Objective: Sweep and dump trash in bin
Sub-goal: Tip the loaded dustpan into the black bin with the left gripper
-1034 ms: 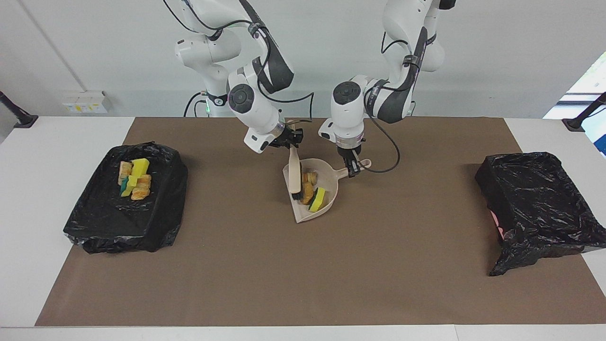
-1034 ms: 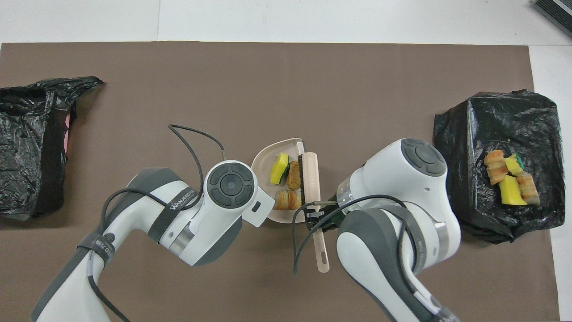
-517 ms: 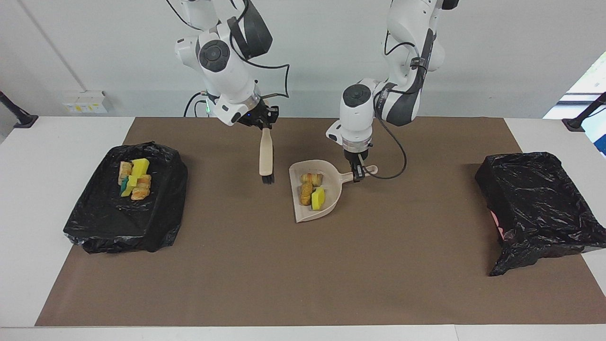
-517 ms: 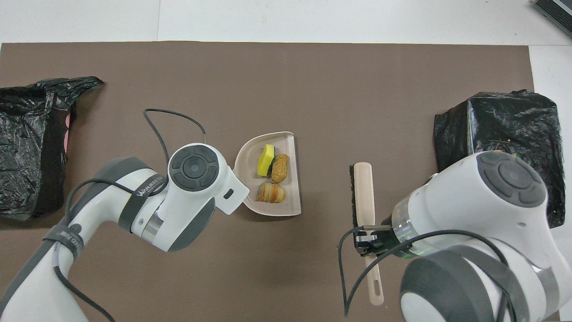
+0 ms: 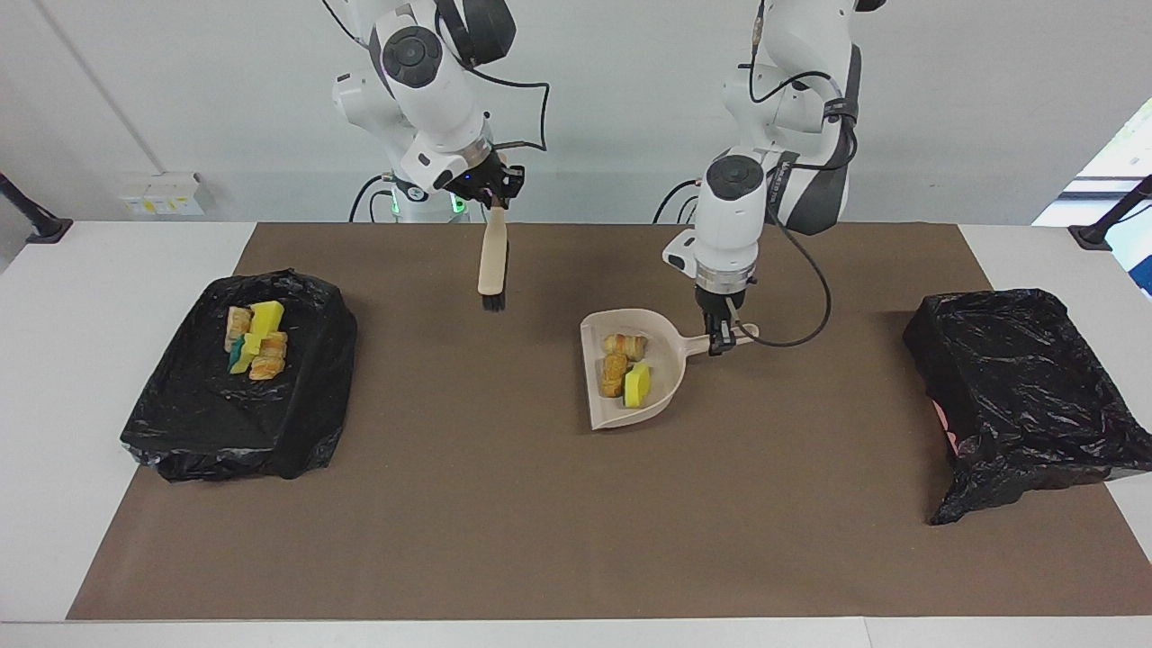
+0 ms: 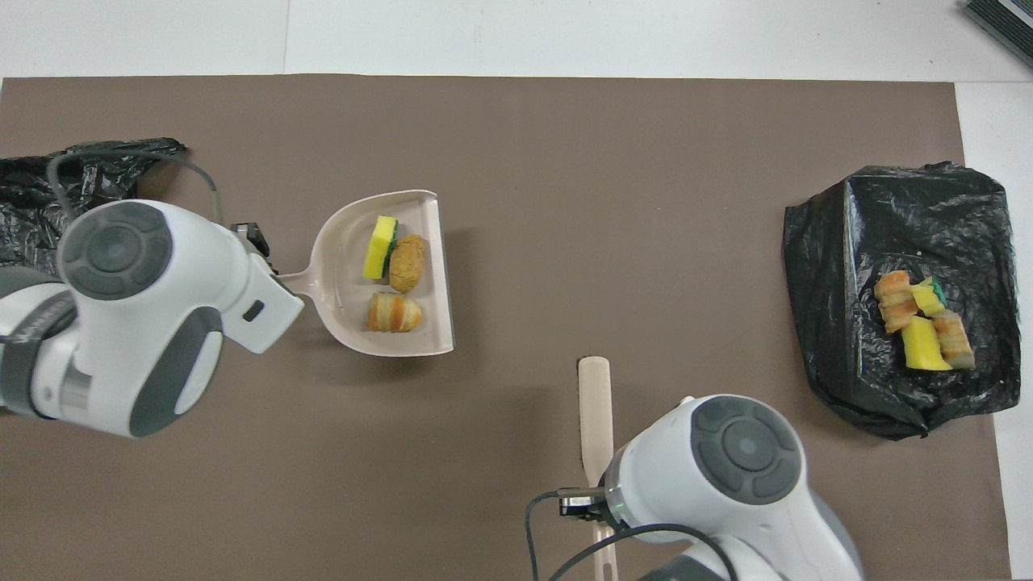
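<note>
Three scraps of trash [image 5: 626, 367] sit in your dustpan [image 5: 666, 360]: a yellow sponge piece and two tan bread-like lumps, held up in the air over the brown mat [image 5: 558, 504]. Your left gripper [image 5: 720, 340] is pinching the dustpan's handle, fingers pressed onto it from above, with the pan's open lip pointing toward the right arm's end of the table. Your right gripper [image 5: 490, 191] is up in the air over the mat's edge nearest the robots, clamped on the handle of the brush [image 5: 491, 261], which hangs bristles down and clear of the mat. More trash, yellow sponge bits and tan lumps, lies piled in the black-lined bin [image 5: 297, 423] at the right arm's end of the table. You have a second black-bagged bin [image 5: 1017, 387] at the left arm's end; what it holds cannot be seen.
</note>
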Motion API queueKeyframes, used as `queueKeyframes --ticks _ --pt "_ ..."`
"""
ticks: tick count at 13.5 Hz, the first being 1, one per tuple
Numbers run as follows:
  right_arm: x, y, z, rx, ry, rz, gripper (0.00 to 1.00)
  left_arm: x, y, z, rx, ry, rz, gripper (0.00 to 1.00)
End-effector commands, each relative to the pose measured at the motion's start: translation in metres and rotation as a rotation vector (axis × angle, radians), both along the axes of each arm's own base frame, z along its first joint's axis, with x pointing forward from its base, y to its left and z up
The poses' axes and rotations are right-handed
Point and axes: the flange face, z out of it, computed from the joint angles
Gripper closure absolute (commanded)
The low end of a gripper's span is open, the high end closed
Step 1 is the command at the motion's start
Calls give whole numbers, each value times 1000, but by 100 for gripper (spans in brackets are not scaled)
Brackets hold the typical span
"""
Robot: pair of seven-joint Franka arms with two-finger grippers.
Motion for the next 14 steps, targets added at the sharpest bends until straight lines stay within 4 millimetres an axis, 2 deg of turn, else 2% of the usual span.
queueKeyframes --ticks 1,6,8,9,11,12,14 --pt "-6 20 -23 14 45 -2 100 8 68 30 -18 43 98 100" --pt "-17 53 -73 -11 47 -29 100 19 192 50 -89 13 198 100" --pt "-19 56 -84 14 38 -60 100 23 248 57 -132 -12 185 100" --pt "-22 58 -89 11 38 -53 100 23 282 64 -136 -33 191 100" --pt "-37 64 -101 7 37 -10 100 29 337 69 -110 -47 191 100" --pt "-38 63 -103 5 36 -1 100 31 362 83 -93 -70 155 100" --pt "-40 61 -105 3 32 21 100 33 411 95 -65 -70 174 100"
